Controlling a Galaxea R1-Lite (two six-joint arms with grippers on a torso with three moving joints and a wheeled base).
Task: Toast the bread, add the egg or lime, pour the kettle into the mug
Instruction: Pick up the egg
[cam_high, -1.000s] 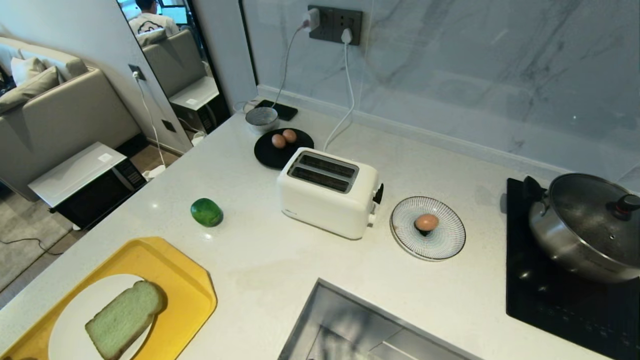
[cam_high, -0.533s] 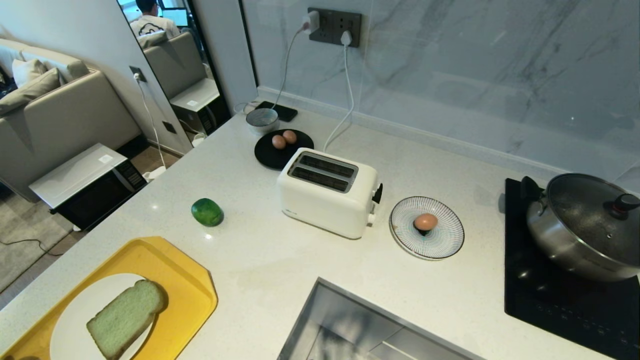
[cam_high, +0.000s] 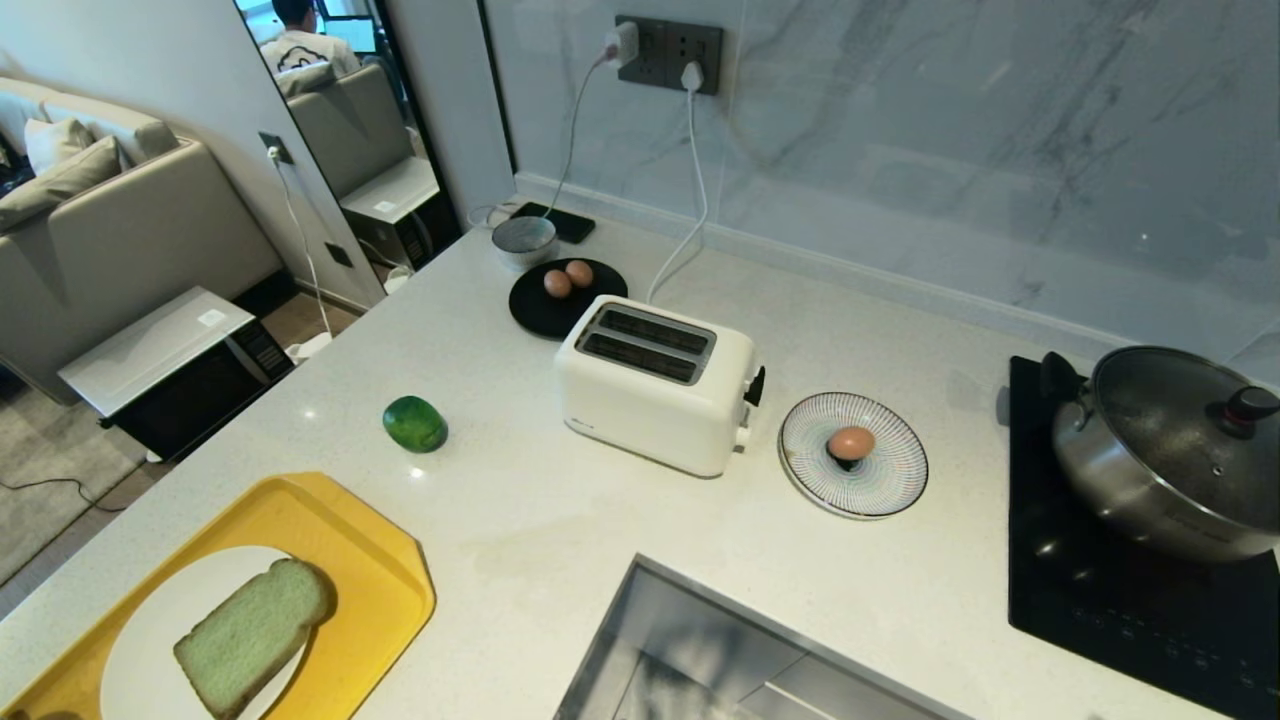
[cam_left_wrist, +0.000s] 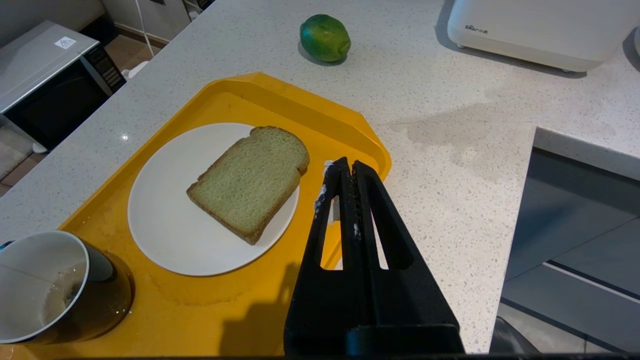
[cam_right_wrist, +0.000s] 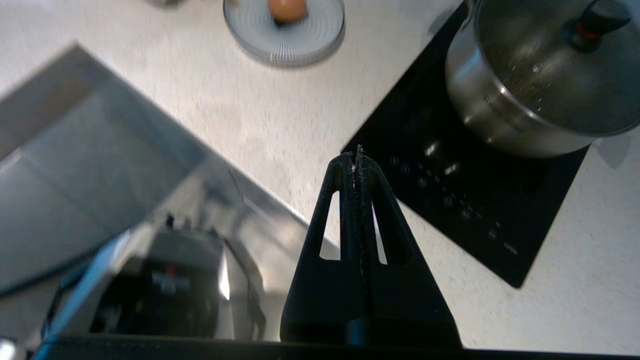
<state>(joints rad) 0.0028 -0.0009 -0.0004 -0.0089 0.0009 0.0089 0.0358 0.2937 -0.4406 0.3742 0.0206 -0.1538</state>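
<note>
Nothing on the counter is being shifted between the earlier head views and now: the bread (cam_high: 254, 635) is still lying on the white plate (cam_high: 140, 650), well short of the toaster (cam_high: 655, 385). The left gripper (cam_left_wrist: 344, 170) and right gripper (cam_right_wrist: 358, 157) are being kept pressed together, empty, so toasting is judged not yet begun.

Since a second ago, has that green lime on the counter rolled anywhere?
No. The lime sits at the same spot between the toaster and the yellow tray; only the camera view shifted very slightly.
</note>
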